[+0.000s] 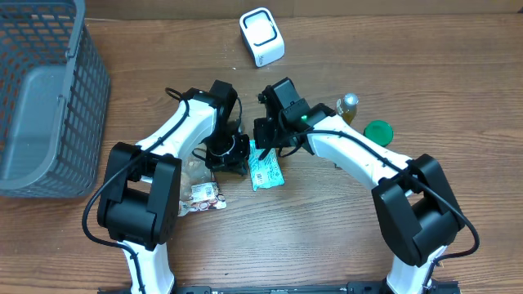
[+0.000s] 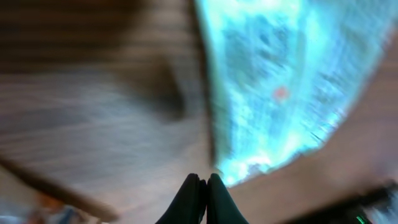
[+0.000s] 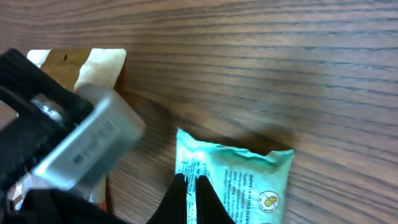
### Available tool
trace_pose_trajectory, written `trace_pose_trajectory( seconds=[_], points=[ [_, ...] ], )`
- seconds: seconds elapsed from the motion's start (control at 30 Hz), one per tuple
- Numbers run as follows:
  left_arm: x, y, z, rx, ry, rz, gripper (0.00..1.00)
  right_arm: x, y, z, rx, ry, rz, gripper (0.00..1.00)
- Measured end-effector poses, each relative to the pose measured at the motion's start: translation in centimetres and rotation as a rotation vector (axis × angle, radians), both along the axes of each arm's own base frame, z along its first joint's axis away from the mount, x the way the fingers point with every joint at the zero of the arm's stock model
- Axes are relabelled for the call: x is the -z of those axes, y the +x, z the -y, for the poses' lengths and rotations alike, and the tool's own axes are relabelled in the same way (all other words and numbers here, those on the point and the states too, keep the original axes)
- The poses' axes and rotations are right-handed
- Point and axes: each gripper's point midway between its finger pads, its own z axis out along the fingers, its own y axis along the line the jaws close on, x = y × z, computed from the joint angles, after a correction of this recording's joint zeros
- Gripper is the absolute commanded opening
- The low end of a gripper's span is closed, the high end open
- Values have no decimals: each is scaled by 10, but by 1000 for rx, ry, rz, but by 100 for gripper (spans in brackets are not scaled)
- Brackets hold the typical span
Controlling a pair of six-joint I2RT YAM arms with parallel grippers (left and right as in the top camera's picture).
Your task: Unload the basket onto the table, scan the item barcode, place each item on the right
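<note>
Grey mesh basket [image 1: 49, 98]: far left of the wooden table [image 1: 458, 65].
Small red-and-white wrapper [image 1: 206, 196]: beside the left arm.
Left gripper [image 2: 203, 180]: fingers pressed together, tips at the edge of the teal packet [image 1: 266, 171].
Teal packet: flat on the table at centre, between both grippers.
White barcode scanner [image 1: 261, 36]: top centre, well apart from the packet.
Right gripper [image 3: 190, 180]: fingers closed, tips over the packet's top edge; whether it grips is unclear.
Silver-capped bottle [image 1: 348, 106] and green lid [image 1: 377, 131]: on the right.
</note>
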Motion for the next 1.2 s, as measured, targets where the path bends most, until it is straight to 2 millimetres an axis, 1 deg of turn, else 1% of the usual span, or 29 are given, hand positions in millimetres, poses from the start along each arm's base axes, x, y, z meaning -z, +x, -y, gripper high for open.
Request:
trace_pose_trajectory(
  seconds=[0.13,0.27,0.37,0.53,0.6,0.77,1.07,1.2],
  points=[
    [-5,-7,7,8,-51,-32,4,0,0,0,-1,1,0,4],
    [-6,-8,9,9,-69,-36,4,1,0,0,-1,1,-3,4],
    [-7,-8,10,9,-75,-36,4,9,0,-1,-2,-6,-13,4],
    [-7,-6,11,9,-78,-31,4,33,-1,2,2,-38,-50,4],
    [-7,-6,11,9,-79,-31,4,40,-3,5,8,-60,-62,4],
    [-7,-6,11,9,-80,-31,4,45,-7,16,22,-102,-89,4],
    [-6,-5,11,9,-79,-26,6,48,-20,49,80,-166,-209,4],
    [-5,-3,9,12,-65,-11,5,48,-29,55,92,-167,-261,7]
  ],
)
